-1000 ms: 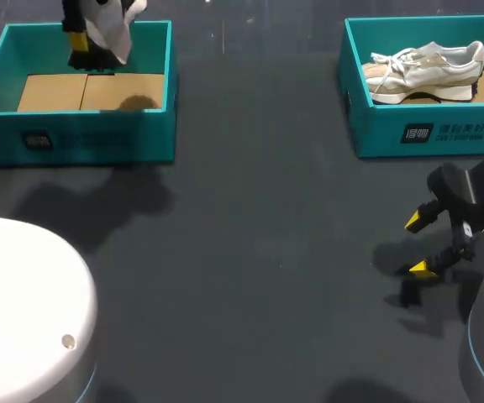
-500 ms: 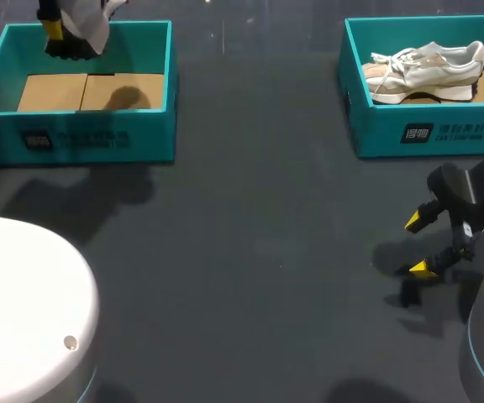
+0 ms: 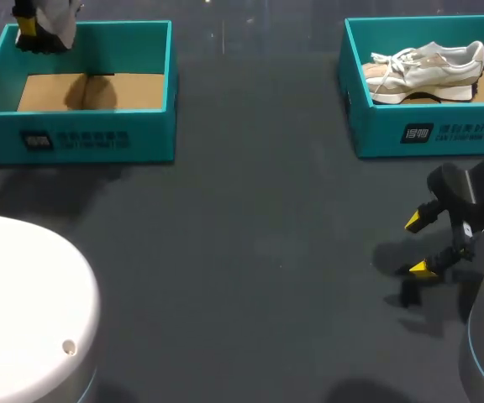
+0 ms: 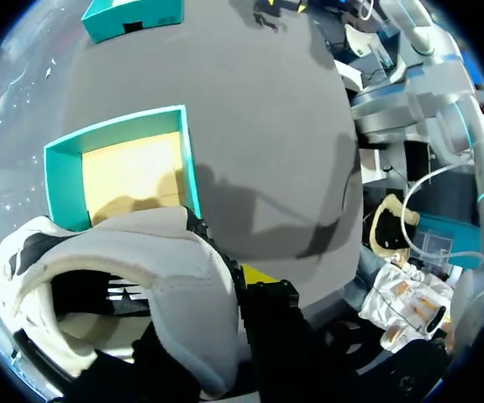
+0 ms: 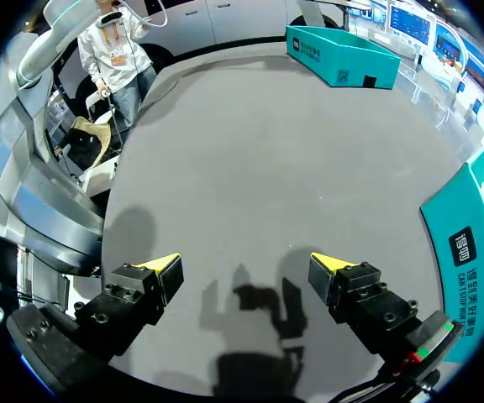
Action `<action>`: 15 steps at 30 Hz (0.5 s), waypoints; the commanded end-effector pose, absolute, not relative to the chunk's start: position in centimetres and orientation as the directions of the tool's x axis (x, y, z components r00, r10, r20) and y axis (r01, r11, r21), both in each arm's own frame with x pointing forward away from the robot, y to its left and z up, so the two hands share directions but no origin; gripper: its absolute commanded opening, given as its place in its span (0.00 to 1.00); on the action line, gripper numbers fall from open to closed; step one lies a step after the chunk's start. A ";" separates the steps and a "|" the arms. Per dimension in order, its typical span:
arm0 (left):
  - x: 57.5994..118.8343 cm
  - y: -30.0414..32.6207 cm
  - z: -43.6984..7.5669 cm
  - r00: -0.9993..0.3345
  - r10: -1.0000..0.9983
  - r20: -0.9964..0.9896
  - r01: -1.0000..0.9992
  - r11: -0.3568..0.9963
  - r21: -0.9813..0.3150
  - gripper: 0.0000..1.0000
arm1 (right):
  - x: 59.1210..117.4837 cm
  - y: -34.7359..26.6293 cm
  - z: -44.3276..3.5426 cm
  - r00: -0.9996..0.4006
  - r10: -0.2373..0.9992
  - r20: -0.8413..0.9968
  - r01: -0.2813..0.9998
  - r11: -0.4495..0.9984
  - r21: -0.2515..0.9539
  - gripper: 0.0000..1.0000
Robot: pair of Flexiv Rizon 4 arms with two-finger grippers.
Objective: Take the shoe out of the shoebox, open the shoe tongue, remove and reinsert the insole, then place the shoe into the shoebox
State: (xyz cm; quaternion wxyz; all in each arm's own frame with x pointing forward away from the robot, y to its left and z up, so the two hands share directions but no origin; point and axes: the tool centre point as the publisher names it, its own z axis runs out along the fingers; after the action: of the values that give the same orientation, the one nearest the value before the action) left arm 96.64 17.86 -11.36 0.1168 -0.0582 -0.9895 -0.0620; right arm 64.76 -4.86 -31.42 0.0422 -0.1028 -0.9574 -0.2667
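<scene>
1. Lifting clear of the left shoebox [image 3: 82, 138], the left gripper [image 3: 28, 29] has carried the white shoe [image 3: 57, 17] toward the far left corner, fingers clamped on its collar.
2. Risk: held by that soft rim alone, the shoe could swing and slip free.
3. Only the left wrist view shows the grip; the head view barely catches it.
4. The right gripper [image 3: 418, 245] hangs wide open over the table [image 3: 267, 252], apart from the right shoebox [image 3: 427, 134] holding a second shoe [image 3: 427, 71].

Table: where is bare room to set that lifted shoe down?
Bare: the dark table between the two teal shoeboxes, and the left shoebox's brown floor. Crowded: the right shoebox, filled by a white sneaker, and around the open right gripper.
</scene>
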 end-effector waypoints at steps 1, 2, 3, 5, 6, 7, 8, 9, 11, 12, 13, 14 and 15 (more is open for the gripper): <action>100.6 20.6 -11.7 -0.949 0.089 0.301 0.122 0.988 0.091 0.00 | 64.6 -4.9 -31.4 -0.975 0.175 0.133 0.219 0.837 0.501 1.00; 100.9 21.3 -11.7 -0.950 0.093 0.298 0.127 0.987 0.098 0.00 | 64.6 -4.9 -31.4 -0.975 0.175 0.133 0.219 0.837 0.501 1.00; 101.3 21.8 -11.8 -0.952 0.092 0.293 0.127 0.987 0.102 0.00 | 64.6 -4.9 -31.4 -0.975 0.175 0.133 0.219 0.837 0.501 1.00; 101.7 22.8 -12.0 -0.950 0.115 0.289 0.152 0.982 0.110 0.00 | 64.6 -4.9 -31.4 -0.975 0.175 0.133 0.219 0.837 0.501 1.00; 101.9 23.2 -12.0 -0.953 0.110 0.284 0.149 0.982 0.117 0.00 | 64.6 -4.9 -31.4 -0.975 0.175 0.133 0.219 0.837 0.501 1.00; 102.0 23.6 -12.0 -0.952 0.118 0.282 0.156 0.981 0.118 0.00 | 64.6 -4.9 -31.4 -0.975 0.175 0.133 0.219 0.837 0.501 1.00; 102.3 24.0 -12.1 -0.952 0.120 0.280 0.158 0.980 0.118 0.00 | 64.6 -4.9 -31.4 -0.975 0.175 0.133 0.219 0.837 0.501 1.00; 102.5 24.2 -12.2 -0.953 0.112 0.282 0.150 0.982 0.116 0.00 | 64.6 -4.9 -31.4 -0.975 0.175 0.133 0.219 0.837 0.501 1.00; 102.6 24.6 -12.2 -0.951 0.114 0.288 0.150 0.983 0.107 0.00 | 64.6 -4.9 -31.4 -0.975 0.175 0.133 0.219 0.837 0.501 1.00; 102.7 24.7 -12.3 -0.951 0.111 0.290 0.148 0.983 0.107 0.00 | 64.6 -4.9 -31.4 -0.975 0.175 0.133 0.219 0.837 0.501 1.00; 102.6 24.8 -12.3 -0.951 0.112 0.290 0.148 0.983 0.107 0.00 | 64.6 -4.9 -31.4 -0.975 0.175 0.133 0.219 0.837 0.501 1.00; 102.4 24.9 -12.3 -0.950 0.117 0.290 0.153 0.982 0.106 0.00 | 64.6 -4.9 -31.4 -0.975 0.175 0.133 0.219 0.837 0.501 1.00; 102.3 25.0 -12.3 -0.949 0.126 0.289 0.163 0.981 0.105 0.00 | 64.6 -4.9 -31.4 -0.975 0.175 0.133 0.219 0.837 0.501 1.00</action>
State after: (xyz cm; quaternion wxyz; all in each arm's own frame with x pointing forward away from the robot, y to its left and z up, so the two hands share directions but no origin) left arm 102.29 24.74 -12.48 0.1419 -0.0696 -0.9854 -0.0638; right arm 64.76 -4.86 -31.42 0.0422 -0.1028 -0.9574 -0.2667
